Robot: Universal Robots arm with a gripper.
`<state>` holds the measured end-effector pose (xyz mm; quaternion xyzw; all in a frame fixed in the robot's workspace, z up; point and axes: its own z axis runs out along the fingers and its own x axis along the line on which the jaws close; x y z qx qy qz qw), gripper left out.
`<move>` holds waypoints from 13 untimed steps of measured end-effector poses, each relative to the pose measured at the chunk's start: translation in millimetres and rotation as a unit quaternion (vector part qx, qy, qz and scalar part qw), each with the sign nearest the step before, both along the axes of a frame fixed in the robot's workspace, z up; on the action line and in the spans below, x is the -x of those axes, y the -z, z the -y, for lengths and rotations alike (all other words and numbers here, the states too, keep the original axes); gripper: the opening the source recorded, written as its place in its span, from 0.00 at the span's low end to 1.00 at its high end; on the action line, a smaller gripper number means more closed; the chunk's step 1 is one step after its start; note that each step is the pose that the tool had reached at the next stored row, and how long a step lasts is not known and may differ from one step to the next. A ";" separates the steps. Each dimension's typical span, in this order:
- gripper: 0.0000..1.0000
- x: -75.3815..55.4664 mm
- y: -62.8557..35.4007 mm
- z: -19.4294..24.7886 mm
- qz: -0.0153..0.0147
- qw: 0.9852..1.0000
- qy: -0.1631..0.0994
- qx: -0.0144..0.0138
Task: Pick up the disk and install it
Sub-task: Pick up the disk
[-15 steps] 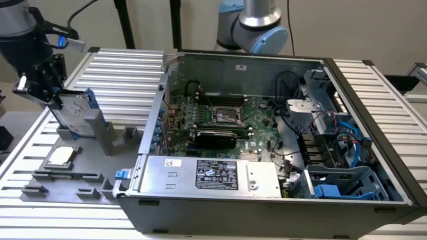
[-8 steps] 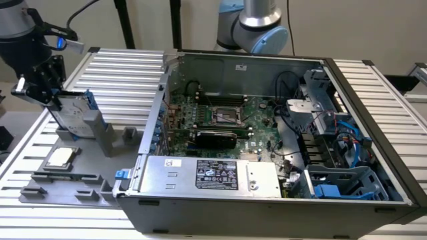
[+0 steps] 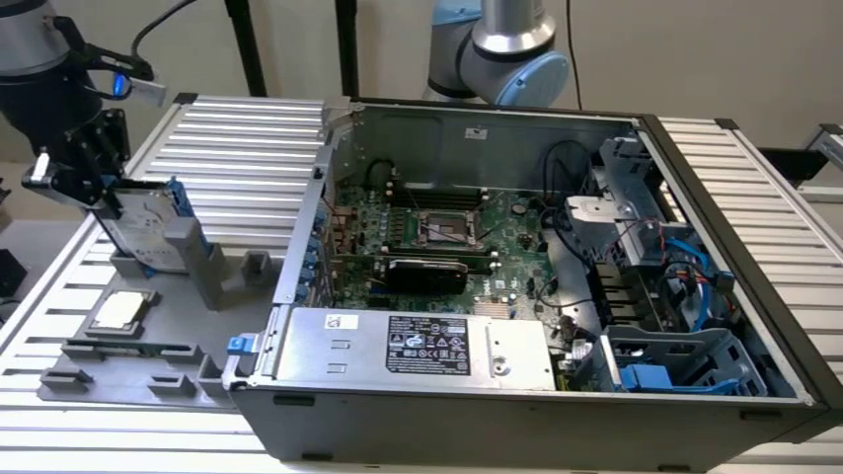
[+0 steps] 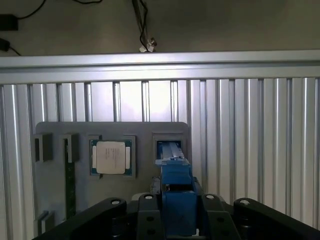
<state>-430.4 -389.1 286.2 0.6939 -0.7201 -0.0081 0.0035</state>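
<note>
The disk [image 3: 145, 225] stands on edge in the exterior view's left, a silver-grey drive with a blue rail [image 3: 177, 202] along its side. Its lower end is at the slot of a grey holder [image 3: 197, 272]; I cannot tell if it is lifted clear. My gripper [image 3: 113, 188] comes down on its top edge from above. In the wrist view the blue rail [image 4: 175, 175] runs edge-on between my black fingers [image 4: 149, 210], which press on both its sides. My gripper [image 4: 177, 202] is shut on the disk.
A small square silver chip [image 3: 118, 311] [image 4: 111, 157] lies in the grey fixture plate [image 3: 132, 370] beside the holder. The open computer case [image 3: 737, 296] fills the exterior view's right, with a silver power supply [image 3: 421, 346] and a blue-tabbed drive cage [image 3: 672, 360]. The table [image 3: 237, 128] is ribbed aluminium.
</note>
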 end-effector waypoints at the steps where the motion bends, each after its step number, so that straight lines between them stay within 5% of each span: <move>1: 0.00 0.0 0.0 0.0 0.000 1.000 0.000 0.000; 7: 0.00 0.0 -8.0 0.0 0.000 1.000 0.000 0.000; 13: 0.00 -0.1 -32.2 -0.1 0.000 1.000 0.000 0.000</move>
